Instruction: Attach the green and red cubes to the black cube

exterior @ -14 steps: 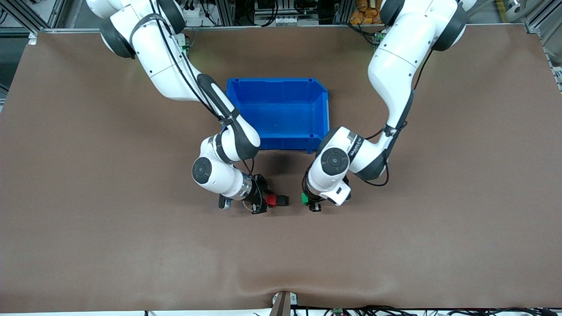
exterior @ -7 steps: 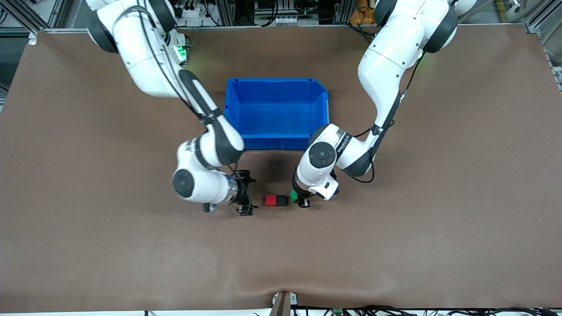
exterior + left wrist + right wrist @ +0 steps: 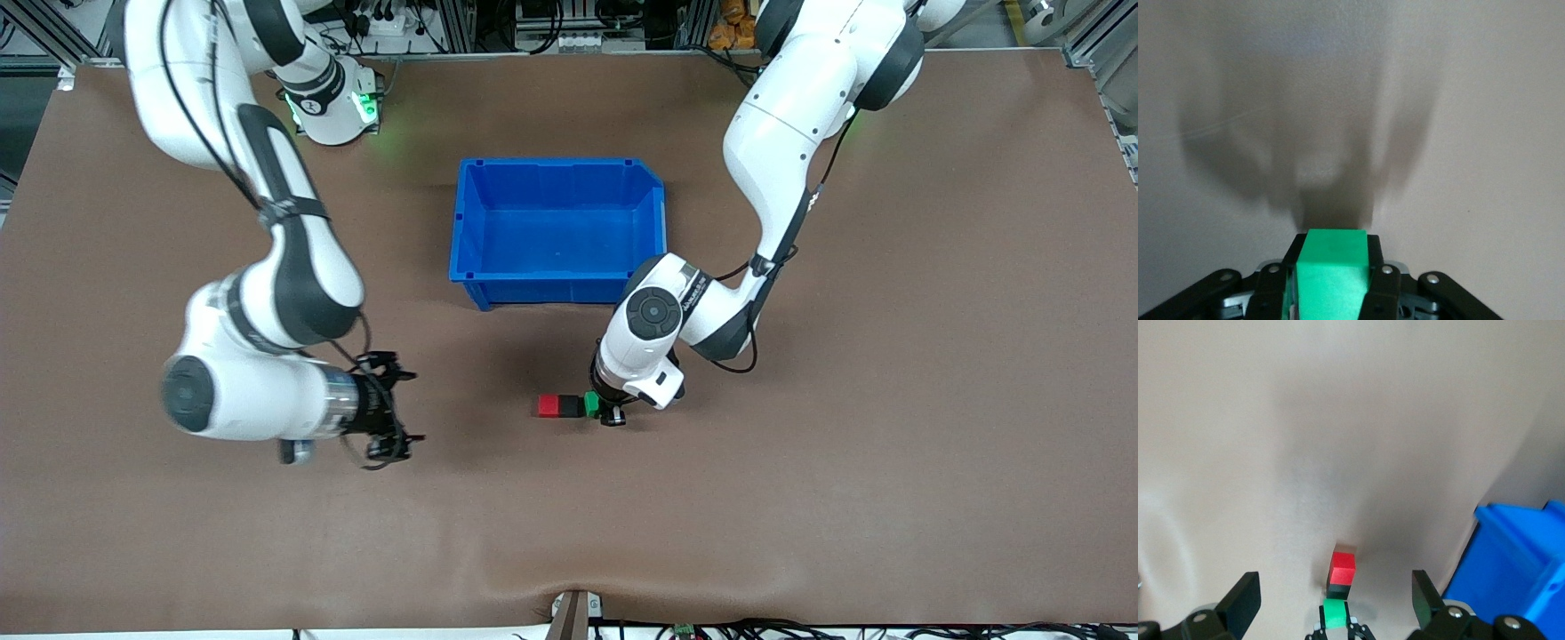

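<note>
The red cube [image 3: 548, 406] and the black cube [image 3: 570, 406] lie joined in a row on the table, nearer to the front camera than the bin. My left gripper [image 3: 605, 411] is shut on the green cube [image 3: 591, 404] and holds it against the black cube's free face. In the left wrist view the green cube [image 3: 1333, 267] sits between the fingers [image 3: 1379, 280] and hides the black cube. My right gripper [image 3: 413, 405] is open and empty over bare table toward the right arm's end. Its view shows the red cube [image 3: 1343, 567], black cube [image 3: 1339, 591] and green cube [image 3: 1335, 613] in line.
An empty blue bin [image 3: 560, 164] stands farther from the front camera than the cubes; its corner [image 3: 1521, 553] shows in the right wrist view. The brown table [image 3: 800, 498] is bare around the cubes.
My right gripper let go of the red and black pair and drew back toward the right arm's end. My left gripper brought the green cube up against the black cube.
</note>
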You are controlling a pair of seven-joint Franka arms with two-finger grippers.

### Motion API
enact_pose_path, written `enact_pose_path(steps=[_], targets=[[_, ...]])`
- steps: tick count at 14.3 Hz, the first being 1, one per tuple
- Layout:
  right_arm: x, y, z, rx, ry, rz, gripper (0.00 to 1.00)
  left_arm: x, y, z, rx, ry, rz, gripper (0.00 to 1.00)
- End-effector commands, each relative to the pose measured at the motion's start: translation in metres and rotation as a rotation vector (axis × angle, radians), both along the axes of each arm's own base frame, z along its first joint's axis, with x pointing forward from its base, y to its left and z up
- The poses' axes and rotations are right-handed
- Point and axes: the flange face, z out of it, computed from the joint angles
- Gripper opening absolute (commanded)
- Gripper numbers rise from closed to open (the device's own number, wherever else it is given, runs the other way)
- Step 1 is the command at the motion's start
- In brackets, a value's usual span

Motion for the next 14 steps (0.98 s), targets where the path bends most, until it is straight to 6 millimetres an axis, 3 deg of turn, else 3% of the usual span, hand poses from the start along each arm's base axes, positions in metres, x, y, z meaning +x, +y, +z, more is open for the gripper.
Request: enact_pose_path(steps=[1, 2, 4, 5, 6, 10, 12, 14], targets=[[-0.011, -0.060, 0.058, 0.012, -0.023, 0.156, 1.00, 0.005, -0.008, -0.004, -0.026, -0.032, -0.001, 0.00], [-0.021, -0.081, 0.086, 0.002, -0.038, 0.235, 1.00, 0.004, -0.013, -0.006, -0.031, -0.040, -0.006, 0.00], [-0.037, -0.121, 0.116, -0.021, -0.044, 0.399, 1.00, 0.002, -0.020, -0.010, -0.030, -0.051, -0.031, 0.00], [-0.048, -0.136, 0.132, -0.026, -0.044, 0.487, 1.00, 0.002, -0.020, -0.010, -0.031, -0.061, -0.046, 0.17], [-0.060, -0.152, 0.147, -0.034, -0.038, 0.588, 1.00, 0.002, -0.020, -0.011, -0.023, -0.070, -0.078, 0.99], [-0.096, -0.194, 0.205, 0.015, -0.123, 0.950, 1.00, -0.006, -0.028, -0.002, -0.007, -0.082, -0.128, 1.00], [-0.117, -0.205, 0.238, -0.031, -0.154, 1.075, 1.00, 0.005, -0.018, 0.031, -0.005, -0.102, -0.119, 1.00], [-0.138, -0.207, 0.261, -0.045, -0.184, 1.135, 1.00, 0.024, 0.014, 0.071, 0.084, -0.098, -0.139, 1.00]])
